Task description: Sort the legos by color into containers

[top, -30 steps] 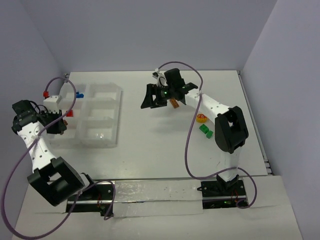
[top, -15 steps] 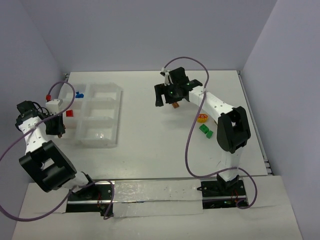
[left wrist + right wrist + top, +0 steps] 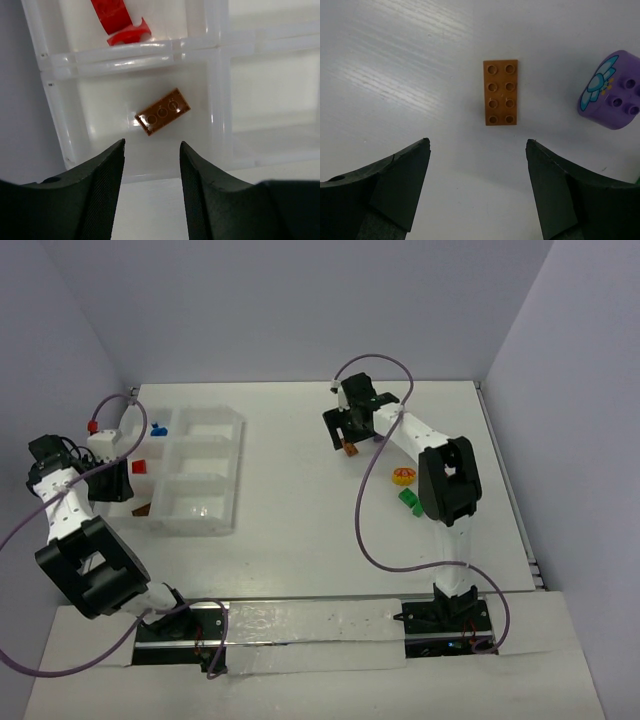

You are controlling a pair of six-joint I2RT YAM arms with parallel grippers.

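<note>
Left wrist view: left gripper spread, empty, hovering over the near-left compartment of the tray, where the binned orange brick lies flat, studs down, skewed. Near right on the tabletop: green piece, then yellow piece just beyond it, red mark on top too small to read. Next compartment farther in the tray's left column holds the red pieces. Farther, mid-tabletop, right gripper spread wide, empty, hanging above the loose orange brick: two-by-four, flat, studs up, apart from both fingers. Purple piece lies near its right side, not touching. Blue piece sits in the far-left compartment. Handling, judged: hard, light, rigid plastic that won't crush; smooth walls a bit slippery, so it may twist if pinched off centre. Best hold is across the short width, pads on the two long walls at mid-length; the jaws already line up that way. Purple piece is rounded and likelier to squirt out. Writing: no brand legible on the studs; only prints are a pale blue flower-like decal on the purple piece and the red mark on the yellow piece.
</note>
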